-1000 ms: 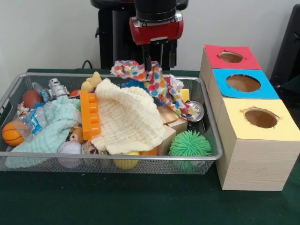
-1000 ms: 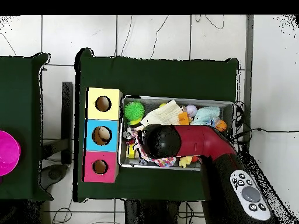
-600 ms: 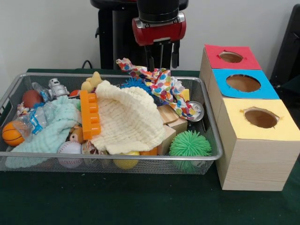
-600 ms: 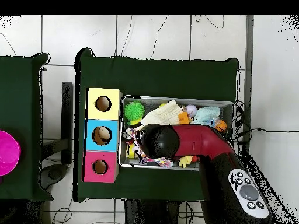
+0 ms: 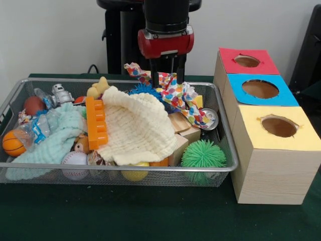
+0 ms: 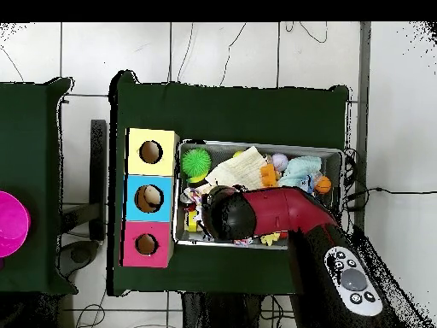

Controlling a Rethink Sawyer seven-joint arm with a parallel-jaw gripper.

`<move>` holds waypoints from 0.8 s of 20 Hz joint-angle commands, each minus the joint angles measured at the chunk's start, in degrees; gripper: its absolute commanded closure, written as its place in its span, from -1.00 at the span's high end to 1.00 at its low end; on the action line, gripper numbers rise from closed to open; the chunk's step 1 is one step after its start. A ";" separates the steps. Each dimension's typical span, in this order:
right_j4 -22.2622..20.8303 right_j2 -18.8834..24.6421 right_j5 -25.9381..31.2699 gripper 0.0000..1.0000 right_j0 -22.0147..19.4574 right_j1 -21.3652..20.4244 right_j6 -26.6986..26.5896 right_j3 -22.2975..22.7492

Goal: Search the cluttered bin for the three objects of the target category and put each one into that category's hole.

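Your gripper hangs over the far side of the bin, fingers spread apart with their tips down at the confetti cloth, gripping nothing you can see. The cream cloth lies mid-bin, the mint cloth at the left. The boxes stand just right of the bin.

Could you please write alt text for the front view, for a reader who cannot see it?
A red and black gripper reaches down with open jaws over a multicoloured spotted cloth at the back of a cluttered wire bin. The bin also holds a cream cloth, a green spiky ball and balls. Beside it stands a wooden box with red, blue and yellow holed tops.
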 commanded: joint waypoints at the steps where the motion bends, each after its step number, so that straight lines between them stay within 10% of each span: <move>1: -10.34 -5.24 -7.81 1.00 2.56 4.14 3.68 5.64; 16: -4.59 -7.66 -2.23 1.00 5.13 2.62 5.22 9.32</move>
